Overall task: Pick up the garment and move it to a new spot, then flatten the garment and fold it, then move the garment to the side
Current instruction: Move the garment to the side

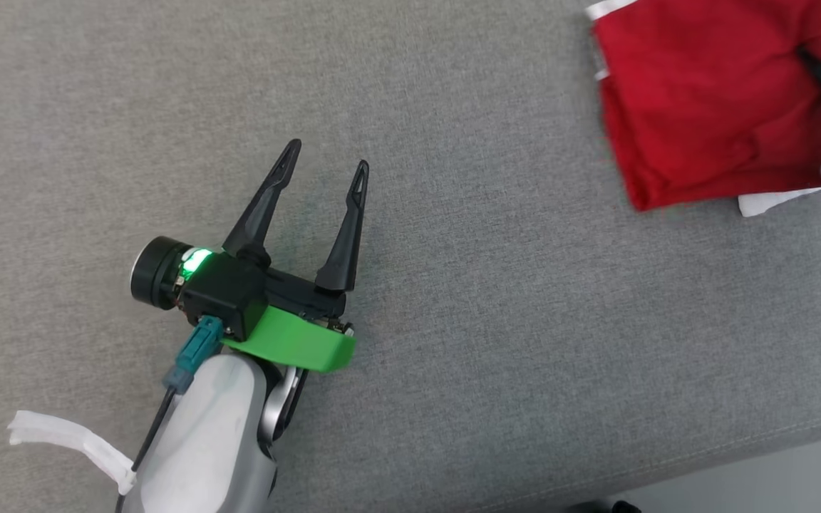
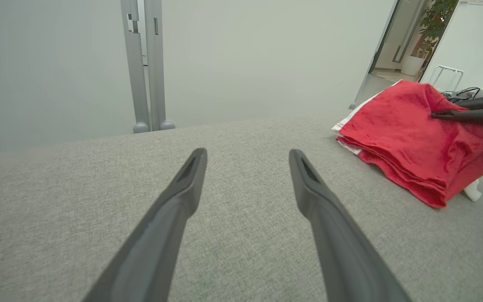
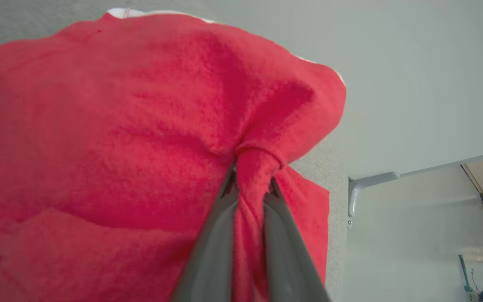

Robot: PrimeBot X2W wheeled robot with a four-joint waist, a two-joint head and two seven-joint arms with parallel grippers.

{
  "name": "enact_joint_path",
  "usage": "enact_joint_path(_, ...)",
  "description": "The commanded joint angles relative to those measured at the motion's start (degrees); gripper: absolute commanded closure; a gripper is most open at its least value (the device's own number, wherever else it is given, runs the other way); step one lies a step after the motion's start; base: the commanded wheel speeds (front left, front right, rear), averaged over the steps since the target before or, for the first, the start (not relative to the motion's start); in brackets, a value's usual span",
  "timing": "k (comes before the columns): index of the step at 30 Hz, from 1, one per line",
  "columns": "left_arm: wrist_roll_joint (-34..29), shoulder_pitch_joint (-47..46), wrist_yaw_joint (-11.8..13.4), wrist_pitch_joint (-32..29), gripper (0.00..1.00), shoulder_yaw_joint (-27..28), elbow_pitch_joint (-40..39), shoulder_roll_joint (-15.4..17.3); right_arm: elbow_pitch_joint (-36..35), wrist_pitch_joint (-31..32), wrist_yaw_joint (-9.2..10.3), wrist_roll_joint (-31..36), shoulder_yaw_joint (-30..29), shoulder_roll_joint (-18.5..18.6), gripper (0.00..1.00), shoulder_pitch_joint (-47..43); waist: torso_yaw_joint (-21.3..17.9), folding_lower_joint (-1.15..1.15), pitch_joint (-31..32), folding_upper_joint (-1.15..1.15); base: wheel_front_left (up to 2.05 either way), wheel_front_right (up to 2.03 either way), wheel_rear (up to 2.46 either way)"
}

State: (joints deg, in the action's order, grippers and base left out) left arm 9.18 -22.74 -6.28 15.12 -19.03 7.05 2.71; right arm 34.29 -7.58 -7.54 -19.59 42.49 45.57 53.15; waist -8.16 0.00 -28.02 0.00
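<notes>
Nearest, my left hand [image 1: 327, 157] hovers wide and empty over the grey bench [image 1: 524, 320]; far right, my right hand [image 3: 253, 180] pinches the folded red garment [image 1: 703, 92] by its top layer. Dragging it could peel the fold open.

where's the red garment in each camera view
Head view: the red garment is in the upper right corner, lying on the grey cushion.
Left wrist view: on the right side, a folded stack beyond the open left end effector.
Right wrist view: across the left and centre, bunched.
Shared landmark: the right end effector, shut on a fold of it.
</notes>
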Motion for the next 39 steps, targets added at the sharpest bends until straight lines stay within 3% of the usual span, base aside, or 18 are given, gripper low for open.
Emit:
enact_joint_path(1, -0.50, -1.12, -0.25, 0.00, 0.00, 0.26, -0.13, 0.38, 1.25, -0.66, 0.10, -0.22, 0.62, 1.85, 1.00, 0.95, -0.87, 0.00, -3.21, 0.00, 0.00, 0.00, 0.00)
enact_joint_path(10, 0.19, -1.93, -0.69, 0.00, 0.00, 0.79, -0.86, 0.35, 10.87, -2.18, 0.10, -0.03, 2.53, 7.05, 1.00, 5.91, 2.18, 0.00, -5.69, 0.00, 0.00, 0.00, 0.00)
enact_joint_path(17, 1.05, -2.10, -0.23, 0.00, 0.00, 0.53, -1.39, 0.35, 15.67, -2.88, 0.10, -0.50, 2.93, 6.75, 1.00, 7.79, 3.70, 0.00, -6.06, 0.00, 0.00, 0.00, 0.00)
enact_joint_path(18, 1.11, -2.12, -0.21, 0.00, 0.00, 0.58, -1.40, 0.35, 16.38, -2.62, 0.11, -0.63, 2.78, 6.55, 0.87, 8.01, 3.82, 0.00, -6.00, 0.00, 0.00, 0.00, 0.00)
enact_joint_path(19, 1.23, -2.13, -0.14, 0.00, 0.00, 0.67, -1.37, 0.35, 16.98, -2.65, 0.10, -0.50, 2.85, 6.18, 0.09, 8.23, 3.96, 0.00, -5.83, 0.00, 0.00, 0.00, 0.00)
enact_joint_path(20, 1.27, -2.11, -0.11, 0.00, 0.00, 0.72, -1.29, 0.35, 17.37, -2.81, 0.10, -0.74, 2.70, 5.77, 0.00, 8.43, 4.06, 0.00, -5.63, 0.00, 0.00, 0.00, 0.00)
enact_joint_path(26, 2.21, -1.18, 0.20, 0.00, 0.00, 1.26, -0.77, 0.35, 19.64, -3.61, 0.10, -1.62, 1.46, 4.03, 0.00, 9.26, 4.21, 0.00, -2.59, 0.00, 0.00, 0.00, 0.00)
enact_joint_path(31, 3.54, 0.50, 0.80, 0.00, 0.00, 1.76, -0.91, 0.34, 20.12, -5.77, 0.10, -7.56, -3.37, -0.19, 0.00, 9.21, 4.21, 0.00, 2.17, 0.00, 0.00, 0.00, 0.00)
enact_joint_path(39, 5.73, 3.79, 2.36, -0.01, 0.00, 4.36, -2.00, 0.34, 11.04, -7.63, 0.10, -13.68, -7.91, -7.30, 0.00, 4.25, 5.39, 0.00, 10.25, 0.00, 0.00, 0.00, 0.00)
